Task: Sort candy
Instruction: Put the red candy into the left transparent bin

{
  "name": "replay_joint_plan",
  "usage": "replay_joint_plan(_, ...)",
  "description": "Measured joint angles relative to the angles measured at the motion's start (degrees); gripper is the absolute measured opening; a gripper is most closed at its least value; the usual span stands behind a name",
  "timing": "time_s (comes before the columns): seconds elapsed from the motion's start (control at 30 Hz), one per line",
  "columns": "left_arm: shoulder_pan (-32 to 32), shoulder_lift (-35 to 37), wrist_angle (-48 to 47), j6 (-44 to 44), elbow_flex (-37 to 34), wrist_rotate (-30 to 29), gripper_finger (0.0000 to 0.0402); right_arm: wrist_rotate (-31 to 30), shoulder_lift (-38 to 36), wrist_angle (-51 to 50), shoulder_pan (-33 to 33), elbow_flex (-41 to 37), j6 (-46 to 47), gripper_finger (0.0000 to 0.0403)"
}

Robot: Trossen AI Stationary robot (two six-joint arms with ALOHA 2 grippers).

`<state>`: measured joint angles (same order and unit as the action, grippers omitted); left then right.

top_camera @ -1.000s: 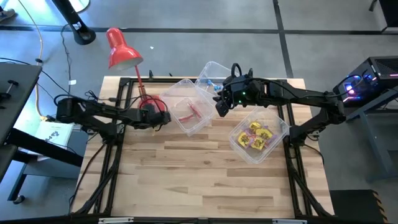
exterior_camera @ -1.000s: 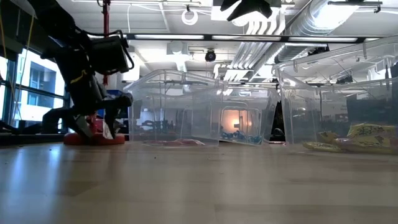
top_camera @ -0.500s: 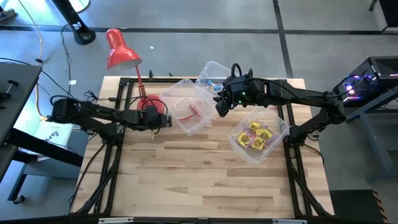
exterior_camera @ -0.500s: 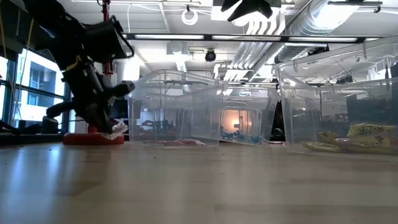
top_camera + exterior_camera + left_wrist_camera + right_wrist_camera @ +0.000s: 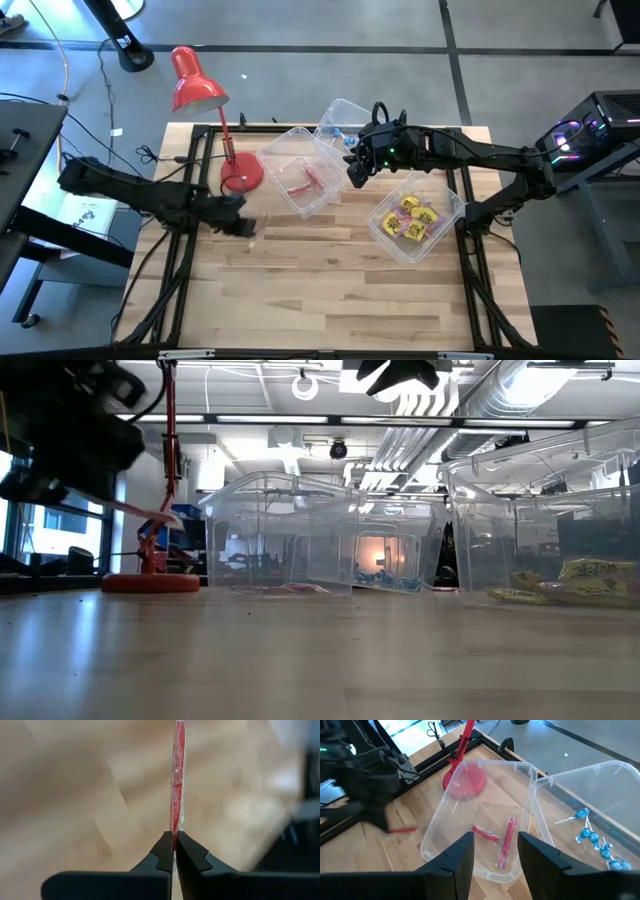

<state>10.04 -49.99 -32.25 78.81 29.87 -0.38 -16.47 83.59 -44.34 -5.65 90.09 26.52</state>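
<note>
My left gripper hangs above the table's left half, near the lamp base, shut on a slim red stick candy; the low view shows that stick well off the tabletop. My right gripper hovers open over the bins, holding nothing. The middle clear bin holds red sticks. Blue-wrapped pieces on thin sticks lie in the far bin. Yellow square packets fill the right bin. My left gripper pinches one end of the red stick between its two fingertips. The stick runs on past the fingertips in line with them. It is lifted clear of the table, and its free end slants down.
A red desk lamp stands on its round base at the far left, just left of the middle bin. Dark frame rails run along the table's sides. Bare wood covers the near half.
My left gripper has taken hold of a red stick on the table beside the lamp base and lifted it clear. It has then swung up and toward the table's near edge with the stick. My right gripper has kept still.
</note>
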Motion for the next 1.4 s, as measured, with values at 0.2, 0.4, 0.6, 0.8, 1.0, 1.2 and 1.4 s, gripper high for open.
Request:
replay_joint_plan(0.2,9.0,3.9,12.8,-2.4,0.0,5.5,0.0,-0.1,0.0,0.0,-0.3,0.0,0.0,0.0145)
replay_joint_plan(0.4,7.2,1.7,29.4,-3.0,0.0,-16.1,0.0,-0.1,0.0,1.7,-1.9,0.0,0.4,0.0145)
replay_joint_plan(0.6,-3.3,-4.8,38.2,-7.4,0.1,-20.3,0.0,-0.1,0.0,6.6,-2.7,0.0,1.9,0.0145)
replay_joint_plan(0.8,-11.0,-12.2,39.4,-14.2,5.8,-20.3,0.0,-0.1,0.0,7.9,-2.7,0.0,1.9,0.0145)
replay_joint_plan(1.0,-13.9,-16.3,35.2,-28.7,11.8,-19.0,0.0,-0.1,0.0,7.7,-2.6,0.0,1.9,0.0145)
replay_joint_plan(1.2,-14.6,-19.3,20.5,-39.2,17.9,-22.7,0.0,0.4,0.0,7.3,-2.6,0.0,1.7,0.0145)
replay_joint_plan(1.4,-15.2,-22.6,15.9,-48.3,21.8,-27.0,0.0001,0.4,0.0,7.0,-2.6,0.0,1.5,0.0145)
